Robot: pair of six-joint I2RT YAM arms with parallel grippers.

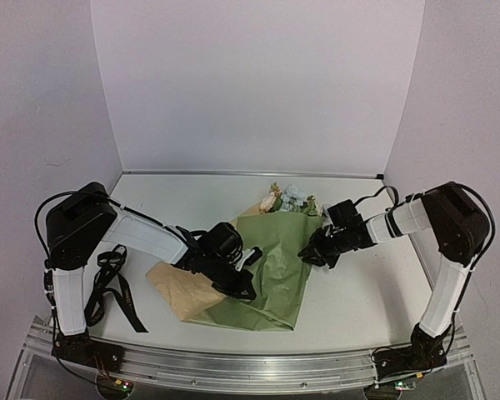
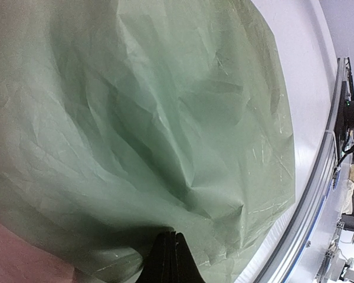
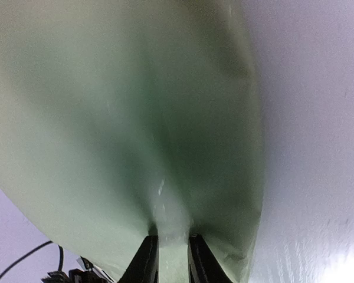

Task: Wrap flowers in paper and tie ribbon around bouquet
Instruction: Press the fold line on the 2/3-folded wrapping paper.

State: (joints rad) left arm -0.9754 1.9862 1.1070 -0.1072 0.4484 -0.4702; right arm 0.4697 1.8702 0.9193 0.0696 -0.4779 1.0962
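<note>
The ribbon (image 1: 110, 265) is lying loose on the table (image 1: 358, 292), well left of the paper (image 1: 275, 258). The left gripper (image 1: 242, 287) is resting on the paper's left part, where the tan underside is showing beside the green face. Its jaws are pressing fully together, and I cannot tell whether a fold is caught between them. The flowers (image 1: 290, 200) are poking out past the paper's far edge. The right gripper (image 1: 311, 250) is at the paper's right edge, its jaws partly open.
</note>
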